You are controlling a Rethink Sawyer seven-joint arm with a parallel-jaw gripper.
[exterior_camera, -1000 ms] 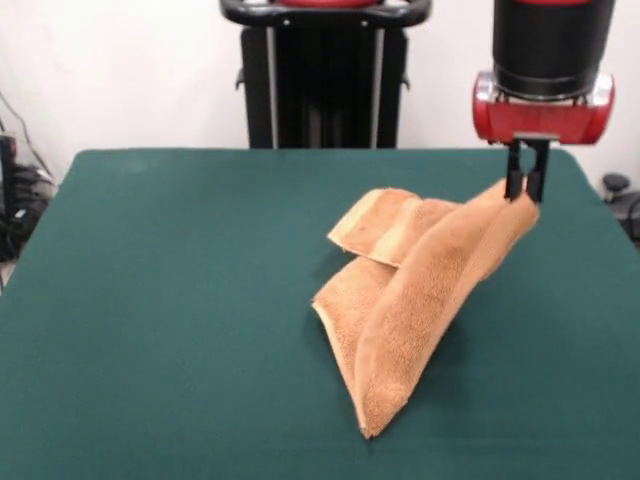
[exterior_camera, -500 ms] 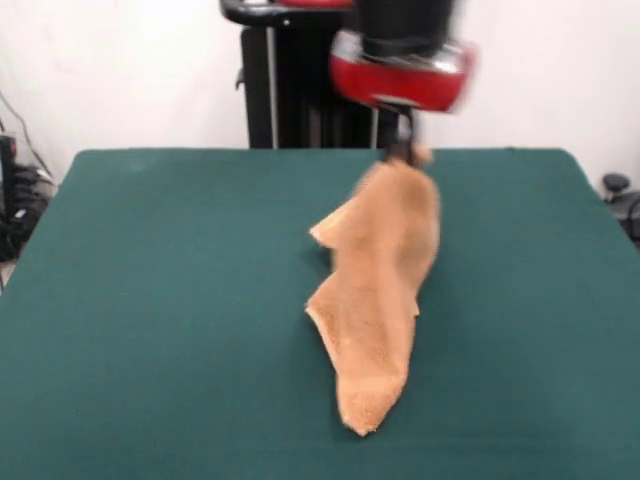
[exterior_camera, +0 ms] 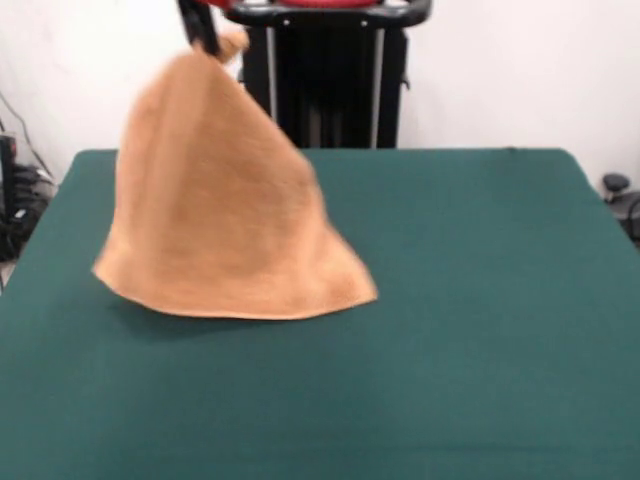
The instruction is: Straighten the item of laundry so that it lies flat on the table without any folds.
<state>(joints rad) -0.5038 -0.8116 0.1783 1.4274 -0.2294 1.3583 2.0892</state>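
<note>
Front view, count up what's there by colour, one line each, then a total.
Tan-orange: 1, the towel, hanging from the pincer
Dark green: 1, the table
Black: 1, the pedestal
Total: 3

A plain white wall (exterior_camera: pixel 520 70) stands behind the table. At the left edge, dark cables (exterior_camera: pixel 18 215) hang in a tangle beside the table. At the right edge sits a small black caster wheel (exterior_camera: pixel 617 186).
</note>
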